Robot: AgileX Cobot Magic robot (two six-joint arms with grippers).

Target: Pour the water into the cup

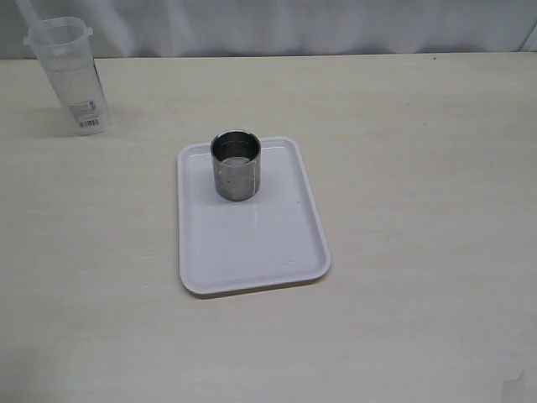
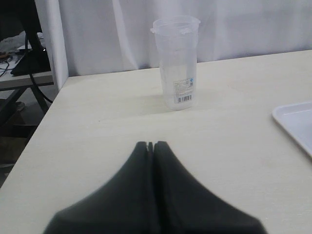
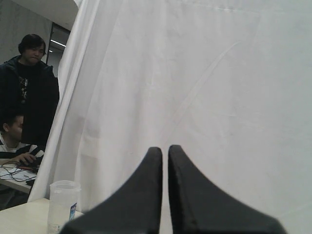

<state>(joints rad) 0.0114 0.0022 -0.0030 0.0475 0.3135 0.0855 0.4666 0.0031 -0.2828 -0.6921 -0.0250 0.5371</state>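
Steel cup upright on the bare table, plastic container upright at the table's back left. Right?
No. The cup stands upright on the white tray, not the bare table, as the exterior view shows. The container is upright at the table's back left.

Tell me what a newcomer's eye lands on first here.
The shiny steel cup stands upright on a white tray in the middle of the table, at the tray's end nearer the curtain. A tall translucent plastic container with a label stands alone by the table's curtain-side edge, and the shut left gripper points toward it.
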